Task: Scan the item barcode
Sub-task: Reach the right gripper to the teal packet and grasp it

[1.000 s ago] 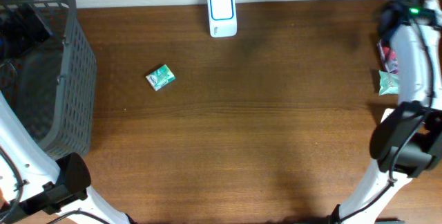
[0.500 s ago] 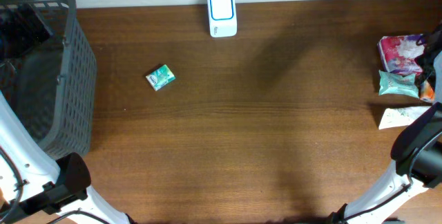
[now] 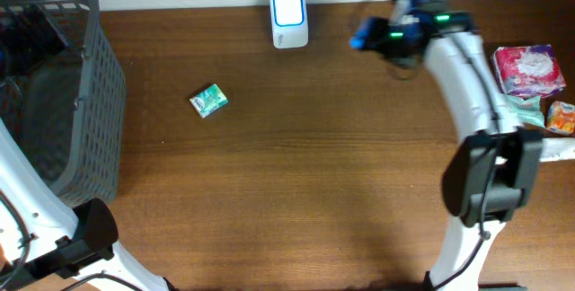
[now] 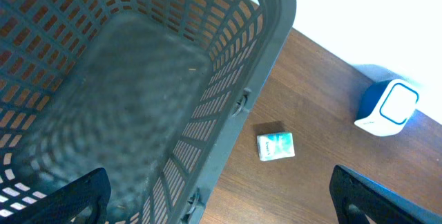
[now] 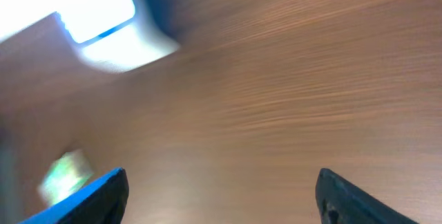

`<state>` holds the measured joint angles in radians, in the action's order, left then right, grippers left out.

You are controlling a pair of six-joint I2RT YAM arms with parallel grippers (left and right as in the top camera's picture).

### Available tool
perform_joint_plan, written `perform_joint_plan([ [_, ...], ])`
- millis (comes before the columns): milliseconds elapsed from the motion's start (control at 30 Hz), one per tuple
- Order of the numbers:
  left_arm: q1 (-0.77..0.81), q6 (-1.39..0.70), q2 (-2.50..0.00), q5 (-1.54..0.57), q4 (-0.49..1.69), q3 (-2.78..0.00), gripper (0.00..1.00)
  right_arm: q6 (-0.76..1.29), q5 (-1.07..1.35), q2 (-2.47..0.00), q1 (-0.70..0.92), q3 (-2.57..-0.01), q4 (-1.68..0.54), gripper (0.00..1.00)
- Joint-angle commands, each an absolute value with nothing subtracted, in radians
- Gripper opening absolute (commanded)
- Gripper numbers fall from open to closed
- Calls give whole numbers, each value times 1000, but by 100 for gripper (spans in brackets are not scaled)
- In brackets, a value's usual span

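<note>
Since a second ago the right arm has swung in from the right edge of the desk [image 3: 296,192]. Over the grey basket [image 3: 90,102] the left claw [image 4: 221,200] hangs released, holding nothing. The small green packet [image 3: 208,101] lies right of the basket, well apart from the white scanner [image 3: 288,18]. The right claw [image 3: 367,34], released and empty, hovers near the scanner's right.

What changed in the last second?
The right arm swung from the packet pile at the right edge across to the far side. Its tool is now open and empty beside the scanner. Nothing visibly taken or let go. The green packet, basket and left arm are unchanged.
</note>
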<state>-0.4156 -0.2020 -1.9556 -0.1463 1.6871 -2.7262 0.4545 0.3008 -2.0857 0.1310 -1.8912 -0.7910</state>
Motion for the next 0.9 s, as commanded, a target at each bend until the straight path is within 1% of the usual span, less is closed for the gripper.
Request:
perform_joint_plan([
  [0, -422, -192, -1937, -150, 1688, -2727, 99, 648, 349, -2094, 331, -1908, -648, 81],
  [100, -422, -192, -1937, -150, 1688, -2727, 99, 876, 295, -2191, 495, -1908, -426, 81],
  [200, -422, -192, -1937, -150, 1688, -2727, 99, 923, 295, -2290, 578, -1908, -186, 81],
  [267, -422, -192, -1937, -150, 1688, -2727, 99, 926, 295, -2387, 636, -1908, 25, 81],
  [300, -422, -192, -1937, -150, 1688, -2727, 99, 939, 294, -2409, 648, -1908, 55, 81],
  [333, -422, -192, -1937, -150, 1688, -2727, 99, 1003, 282, -2433, 663, -1908, 66, 81],
  [367, -422, -192, -1937, -150, 1688, -2727, 99, 1054, 274, -2447, 674, -1908, 48, 80],
  [567, -422, -192, -1937, -150, 1688, -2727, 99, 1071, 135, -2467, 714, -1908, -131, 75],
  [600, -422, -192, -1937, -150, 1688, -2727, 99, 1098, 134, -2477, 720, -1908, -149, 70],
  [633, -422, -192, -1937, -150, 1688, -2727, 99, 1121, 132, -2483, 723, -1908, -176, 63],
  [667, -422, -192, -1937, -150, 1688, -2727, 99, 1133, 126, -2483, 727, -1908, -196, 59],
  [800, -422, -192, -1937, -150, 1688, -2727, 99, 1139, 110, -2482, 725, -1908, -301, 51],
  [867, -422, -192, -1937, -150, 1688, -2727, 99, 1139, 116, -2477, 717, -1908, -362, 50],
])
